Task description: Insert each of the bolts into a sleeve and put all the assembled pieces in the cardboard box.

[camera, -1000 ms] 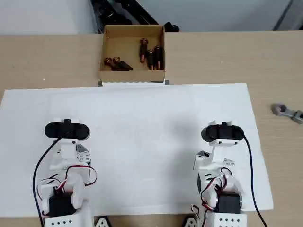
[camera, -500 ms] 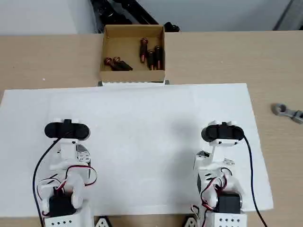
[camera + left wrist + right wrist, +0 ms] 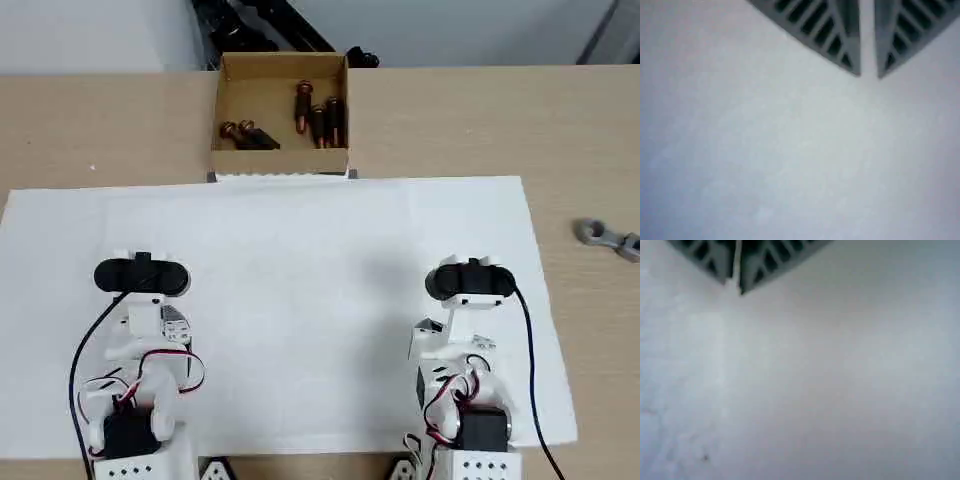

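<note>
High view: the bolt-and-sleeve pieces (image 3: 320, 115) lie inside the cardboard box (image 3: 283, 160), so the job looks done, likely why left gripper (image 3: 868, 75) and right gripper (image 3: 735, 286) rest clenched, empty, over the white sheet (image 3: 300, 260).

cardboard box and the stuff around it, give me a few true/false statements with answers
1. The brown cardboard box holds copper-coloured bolt pieces. True.
2. The box stands in the middle of the white paper sheet. False: it stands on the light wooden table, at the sheet's far edge.
3. The grey metal wrench lies inside the box. False: it lies on the table beside the sheet.
4. The left gripper is shut on a bolt. False: it is shut with nothing in it, over the sheet.
5. The right gripper is shut with nothing in it. True.
</note>
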